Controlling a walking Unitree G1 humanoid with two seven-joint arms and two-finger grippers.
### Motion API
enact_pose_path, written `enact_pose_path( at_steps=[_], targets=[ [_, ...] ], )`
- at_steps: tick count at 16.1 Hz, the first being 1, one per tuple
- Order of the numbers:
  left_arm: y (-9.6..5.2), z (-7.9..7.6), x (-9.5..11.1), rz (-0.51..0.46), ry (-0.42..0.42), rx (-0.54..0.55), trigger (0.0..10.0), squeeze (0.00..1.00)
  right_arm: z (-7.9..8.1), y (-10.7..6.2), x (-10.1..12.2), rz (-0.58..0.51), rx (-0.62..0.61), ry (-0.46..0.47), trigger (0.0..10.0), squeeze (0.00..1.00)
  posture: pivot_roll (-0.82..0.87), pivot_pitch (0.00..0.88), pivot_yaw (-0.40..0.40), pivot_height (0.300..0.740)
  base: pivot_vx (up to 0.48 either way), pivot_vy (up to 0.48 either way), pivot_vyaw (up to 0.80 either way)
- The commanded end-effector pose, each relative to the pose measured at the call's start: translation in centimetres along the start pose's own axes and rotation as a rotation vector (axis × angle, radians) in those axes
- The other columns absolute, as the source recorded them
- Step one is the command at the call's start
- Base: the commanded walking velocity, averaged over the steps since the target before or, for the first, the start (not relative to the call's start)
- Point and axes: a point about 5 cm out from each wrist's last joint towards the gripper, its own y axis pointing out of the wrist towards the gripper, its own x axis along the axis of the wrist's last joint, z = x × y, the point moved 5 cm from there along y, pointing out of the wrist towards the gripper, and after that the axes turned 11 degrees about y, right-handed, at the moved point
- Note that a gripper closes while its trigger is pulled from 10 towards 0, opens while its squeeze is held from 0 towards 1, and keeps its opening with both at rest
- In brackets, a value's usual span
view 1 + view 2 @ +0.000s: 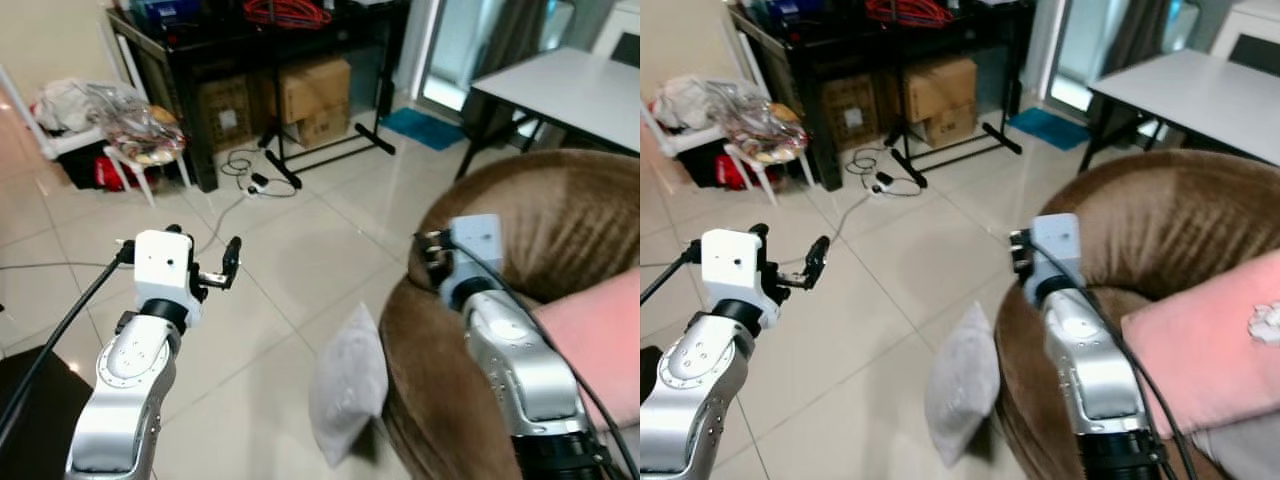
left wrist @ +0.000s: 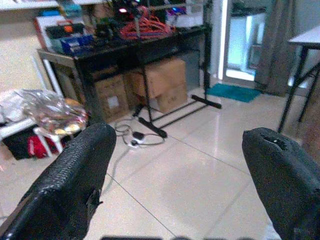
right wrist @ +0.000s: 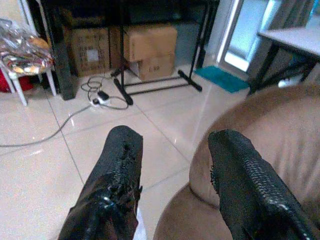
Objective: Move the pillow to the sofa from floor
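Not started: grey pillow (image 1: 348, 385) at lower centre leans on the brown sofa (image 1: 560, 215), on the floor. Left gripper (image 1: 205, 262) spread wide, right gripper (image 3: 172, 187) partly open, both empty. Grasp and lift remain.

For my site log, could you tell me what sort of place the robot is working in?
Most likely a lived-in living room: a brown sofa with a pink cushion, a grey pillow on the tiled floor, and cardboard boxes under a cluttered black table.
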Motion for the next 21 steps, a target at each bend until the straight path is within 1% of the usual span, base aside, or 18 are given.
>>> enact_pose_path(
  at_steps=[1, 2, 3, 4, 5, 6, 9, 12, 14, 16, 18, 21],
  targets=[
    [-0.3, 0.4, -0.3, 0.006, 0.029, -0.003, 10.0, 0.29, 0.8, 0.0, 0.1, -0.004, 0.030, 0.013, 10.0, 0.00, -0.05, 0.000, -0.012, 0.740, 0.285, 0.000, 0.00],
    [-0.4, 0.3, -0.4, 0.002, 0.053, -0.011, 10.0, 0.28, 0.8, -0.1, 0.1, -0.009, 0.033, 0.017, 10.0, 0.00, -0.05, 0.000, -0.012, 0.740, 0.244, 0.000, 0.00],
    [-0.5, 0.1, -0.6, -0.001, 0.096, -0.021, 10.0, 0.28, 0.7, -0.1, 0.2, -0.020, 0.037, 0.031, 10.0, 0.00, -0.05, 0.000, -0.012, 0.740, 0.000, 0.000, 0.00],
    [-0.6, 0.1, -0.8, -0.003, 0.115, -0.020, 10.0, 0.28, 0.7, -0.2, 0.2, -0.029, 0.039, 0.053, 10.0, 0.00, -0.05, 0.000, -0.011, 0.740, 0.000, 0.000, 0.00],
    [-0.7, 0.9, -0.9, -0.002, 0.110, 0.033, 10.0, 0.28, 0.6, -0.4, 0.5, -0.054, 0.044, 0.084, 10.0, 0.00, -0.05, 0.000, -0.012, 0.725, 0.000, 0.000, 0.00],
    [-0.6, 1.4, -0.8, -0.004, 0.121, 0.058, 10.0, 0.28, 0.4, -0.4, 0.5, -0.060, 0.039, 0.079, 10.0, 0.00, -0.05, 0.000, -0.012, 0.710, 0.000, 0.000, 0.00],
    [-0.5, 1.3, -0.5, -0.019, 0.115, 0.058, 10.0, 0.28, 0.5, -0.5, 0.5, -0.068, 0.043, 0.085, 10.0, 0.00, -0.05, 0.000, -0.011, 0.685, 0.000, 0.000, 0.00],
    [-0.6, 1.2, -0.3, -0.036, 0.108, 0.064, 10.0, 0.28, 0.5, -0.6, 0.3, -0.069, 0.043, 0.093, 10.0, 0.00, -0.05, 0.000, -0.011, 0.650, 0.000, 0.000, 0.00],
    [-0.7, 1.1, 0.0, -0.055, 0.060, 0.060, 10.0, 0.27, 0.5, -0.6, 0.2, -0.067, 0.047, 0.091, 10.0, 0.00, -0.05, 0.000, -0.014, 0.625, 0.000, 0.000, 0.00],
    [-0.7, 1.0, 0.2, -0.063, 0.052, 0.063, 10.0, 0.26, 0.6, -0.6, 0.2, -0.068, 0.053, 0.086, 10.0, 0.00, -0.04, 0.000, -0.018, 0.610, 0.000, 0.000, 0.00],
    [-0.7, 1.1, 0.2, -0.064, 0.066, 0.070, 10.0, 0.27, 1.0, -0.5, 0.2, -0.065, 0.078, 0.068, 10.0, 0.00, -0.04, 0.000, -0.021, 0.610, 0.000, 0.000, 0.00],
    [-0.7, 1.2, 0.3, -0.073, 0.057, 0.070, 10.0, 0.28, 1.1, -0.5, 0.1, -0.061, 0.084, 0.060, 10.0, 0.00, -0.04, 0.000, -0.027, 0.610, 0.000, 0.000, 0.00]
  ],
)
